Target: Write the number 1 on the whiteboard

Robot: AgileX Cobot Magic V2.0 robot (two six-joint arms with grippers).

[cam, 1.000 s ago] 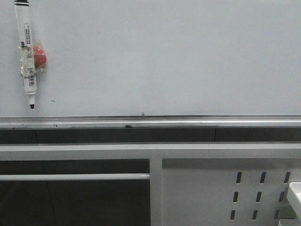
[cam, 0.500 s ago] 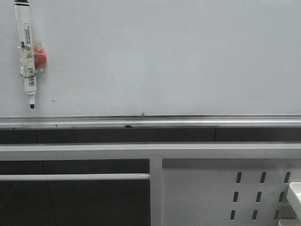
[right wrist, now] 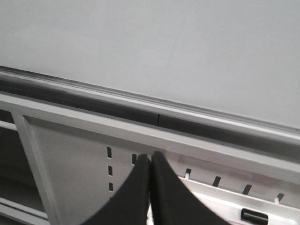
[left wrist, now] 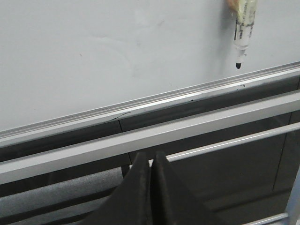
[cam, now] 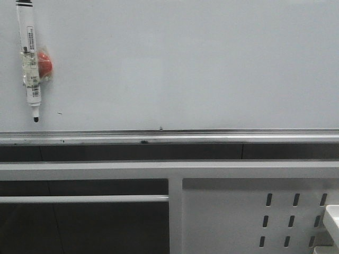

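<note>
The whiteboard [cam: 185,63] fills the upper part of the front view, pale and glossy, with a silver rail [cam: 169,136] along its lower edge. No number 1 shows on it. A white marker pen [cam: 29,58] with a black tip hangs tip down at the board's upper left, beside a red magnet [cam: 44,63]. The same marker pen [left wrist: 243,28] appears in the left wrist view. My left gripper [left wrist: 151,154] is shut and empty, below the rail. Also shut and empty, my right gripper [right wrist: 150,157] sits in front of the perforated panel. Neither gripper appears in the front view.
Below the board runs a white metal frame [cam: 169,170] with a slotted perforated panel [cam: 291,214] at the lower right. A thin horizontal bar [cam: 85,199] crosses the dark gap at the lower left. A tiny dark speck [cam: 60,112] marks the board near the pen tip.
</note>
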